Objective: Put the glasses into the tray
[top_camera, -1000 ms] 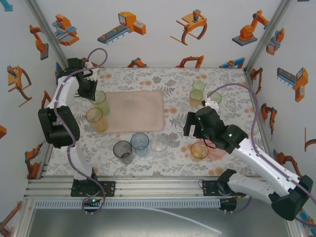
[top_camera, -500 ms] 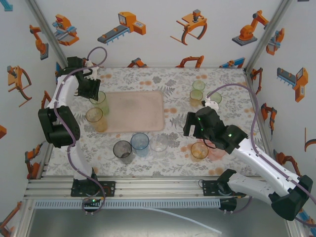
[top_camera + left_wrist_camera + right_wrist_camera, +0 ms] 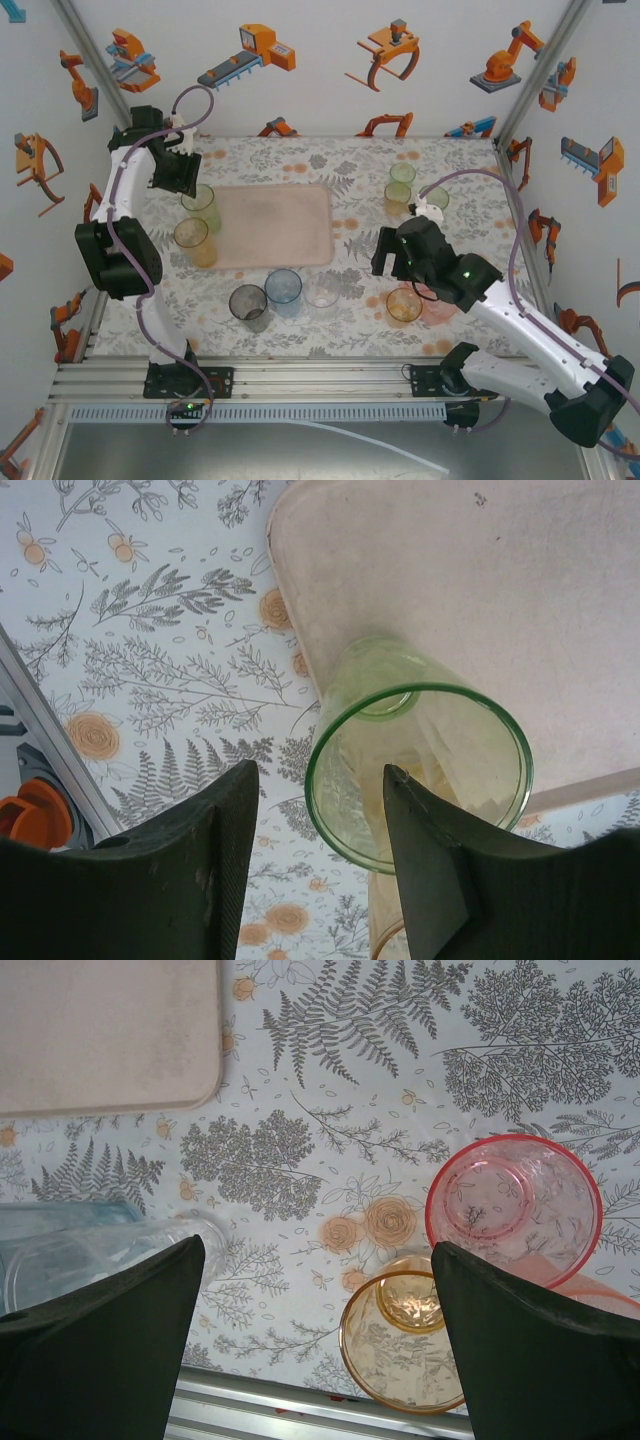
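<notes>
**Glasses [image 3: 283, 288] around the tray [image 3: 280, 225], two of them in it**

The left gripper [image 3: 183, 178] hangs over the left edge of the tray. Its jaws are open and hold nothing. Just below them a green glass [image 3: 420, 750] stands upright in the tray, right by the left rim. One finger [image 3: 190, 870] is clear of this glass. The other finger is in front of it, and I cannot tell if it touches.

An amber glass [image 3: 192, 240] stands in the tray, by its near left corner.

On the near side of the tray, three stand close in a row: a grey glass [image 3: 248, 302], a blue glass [image 3: 283, 287] and a clear glass [image 3: 322, 293].

Right of the tray, the right gripper [image 3: 318, 1260] hangs over the table. Its jaws are wide open with nothing between them. Just right of it, an orange glass [image 3: 400, 1345] and a pink glass [image 3: 515, 1210] stand side by side.

Further right of the tray, towards its far side, three far glasses [image 3: 398, 198] stand in a bunch.
</notes>
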You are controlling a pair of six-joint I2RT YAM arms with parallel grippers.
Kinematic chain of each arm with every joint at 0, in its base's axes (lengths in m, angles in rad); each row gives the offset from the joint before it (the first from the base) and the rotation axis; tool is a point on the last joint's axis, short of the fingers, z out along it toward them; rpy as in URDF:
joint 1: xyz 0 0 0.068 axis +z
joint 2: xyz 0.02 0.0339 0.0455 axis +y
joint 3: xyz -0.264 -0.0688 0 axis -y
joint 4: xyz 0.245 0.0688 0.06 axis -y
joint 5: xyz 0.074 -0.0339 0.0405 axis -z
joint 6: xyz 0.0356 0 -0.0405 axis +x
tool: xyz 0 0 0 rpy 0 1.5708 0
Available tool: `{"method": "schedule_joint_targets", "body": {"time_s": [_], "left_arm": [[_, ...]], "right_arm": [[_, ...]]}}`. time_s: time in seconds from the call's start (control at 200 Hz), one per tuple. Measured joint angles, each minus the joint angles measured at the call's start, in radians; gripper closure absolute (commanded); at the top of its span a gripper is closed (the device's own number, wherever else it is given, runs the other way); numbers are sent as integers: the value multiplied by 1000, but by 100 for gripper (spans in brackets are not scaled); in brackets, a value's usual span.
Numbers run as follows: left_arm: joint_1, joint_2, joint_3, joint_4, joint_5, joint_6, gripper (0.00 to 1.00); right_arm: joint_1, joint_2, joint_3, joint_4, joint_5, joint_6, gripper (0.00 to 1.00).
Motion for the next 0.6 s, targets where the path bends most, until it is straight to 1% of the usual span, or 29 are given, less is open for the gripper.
{"method": "schedule_joint_targets", "body": {"time_s": [0.225, 0.441, 0.531, 0.601], "left_arm": [[0, -57, 2, -50, -17, 5, 50], [-5, -184, 13, -122, -16, 4, 50], [-26, -255, 18, -149, -16, 3, 50], [-64, -316, 17, -172, -16, 3, 50]], "right_arm": [[0, -19, 0, -1, 0, 0, 15], [0, -19, 0, -17, -8, -12, 15], [0, -19, 3, -33, -8, -23, 16], [0, -18, 10, -47, -8, -31, 16]]}}
